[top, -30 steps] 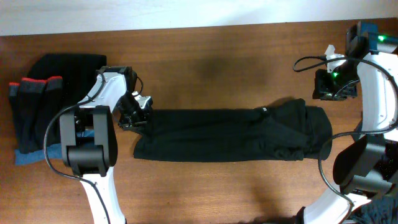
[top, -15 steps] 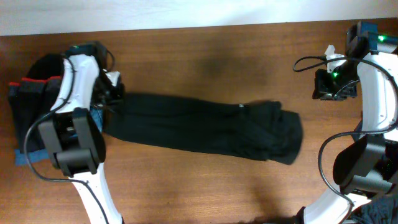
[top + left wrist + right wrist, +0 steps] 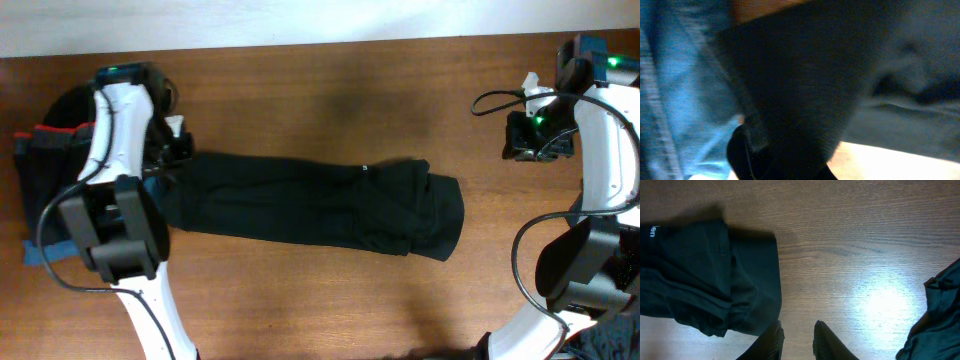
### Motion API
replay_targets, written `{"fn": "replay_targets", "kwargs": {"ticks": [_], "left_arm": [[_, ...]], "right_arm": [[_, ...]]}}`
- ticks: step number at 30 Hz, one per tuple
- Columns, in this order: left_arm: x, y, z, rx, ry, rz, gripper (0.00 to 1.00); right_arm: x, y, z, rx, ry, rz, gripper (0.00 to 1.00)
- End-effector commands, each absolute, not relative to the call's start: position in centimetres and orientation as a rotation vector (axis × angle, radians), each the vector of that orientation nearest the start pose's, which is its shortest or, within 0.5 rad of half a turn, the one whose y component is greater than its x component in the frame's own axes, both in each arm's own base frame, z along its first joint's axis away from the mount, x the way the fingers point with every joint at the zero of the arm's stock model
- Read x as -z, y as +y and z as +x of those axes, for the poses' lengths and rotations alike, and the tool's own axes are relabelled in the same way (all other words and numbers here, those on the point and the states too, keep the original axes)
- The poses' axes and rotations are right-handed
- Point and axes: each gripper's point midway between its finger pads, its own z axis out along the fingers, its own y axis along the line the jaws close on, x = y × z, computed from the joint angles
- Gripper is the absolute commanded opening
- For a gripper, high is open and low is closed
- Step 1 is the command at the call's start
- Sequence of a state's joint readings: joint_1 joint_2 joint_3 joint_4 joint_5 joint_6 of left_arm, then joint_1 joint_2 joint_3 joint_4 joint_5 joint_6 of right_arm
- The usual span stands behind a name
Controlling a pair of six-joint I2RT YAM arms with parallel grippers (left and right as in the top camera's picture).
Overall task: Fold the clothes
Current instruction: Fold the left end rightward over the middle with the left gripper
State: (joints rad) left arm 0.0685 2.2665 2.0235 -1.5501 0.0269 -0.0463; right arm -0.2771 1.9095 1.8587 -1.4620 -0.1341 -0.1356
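A long black garment (image 3: pixel 310 205) of the clothes lies across the table, with a small white logo (image 3: pixel 365 168) on it. My left gripper (image 3: pixel 172 152) is shut on its left end, beside the pile at the left. In the left wrist view black fabric (image 3: pixel 805 90) covers the jaws. My right gripper (image 3: pixel 530 140) hangs over bare wood, well right of the garment. Its fingers (image 3: pixel 775 337) stand apart with nothing between them. The garment's folded right end (image 3: pixel 715 275), with white lettering (image 3: pixel 652 231), lies left of them.
A pile of other clothes (image 3: pixel 50 190), black with red trim and a blue piece (image 3: pixel 680 90), sits at the table's left edge. Another dark cloth (image 3: pixel 940 310) shows at the right edge of the right wrist view.
My left gripper has dragged the garment leftward to the pile, and the garment's right end has slid left with it. The right arm has not moved.
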Motion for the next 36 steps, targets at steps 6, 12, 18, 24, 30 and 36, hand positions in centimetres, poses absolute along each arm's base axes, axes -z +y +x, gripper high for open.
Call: {"fn": "replay_targets", "kwargs": {"ticks": [6,12,18,24,30,36], "left_arm": [[-8.7,-5.7,37.8,0.178,3.382,0.038,0.0],[-9.0,-11.2,37.4,0.36,3.362,0.152,0.0],[-8.8,-14.5,37.3,0.354,3.334,0.202,0.0],[-8.6,-18.1,37.3,0.349,3.281,0.281,0.0],[-8.4,-21.1,37.6,0.356,3.221,0.329,0.0],[-8.6,-23.7,37.0,0.427,3.202,0.345,0.2]], "right_arm": [[-16.7,-7.7,36.0,-0.208,3.045,0.204,0.26],[-16.6,-7.6,35.6,-0.215,3.061,0.208,0.26],[-16.6,-7.5,35.5,-0.217,3.066,0.209,0.26],[-16.6,-7.5,35.2,-0.221,3.076,0.21,0.27],[-16.6,-7.4,35.1,-0.223,3.081,0.211,0.27],[-16.6,-7.4,35.1,-0.223,3.08,0.211,0.27]]}}
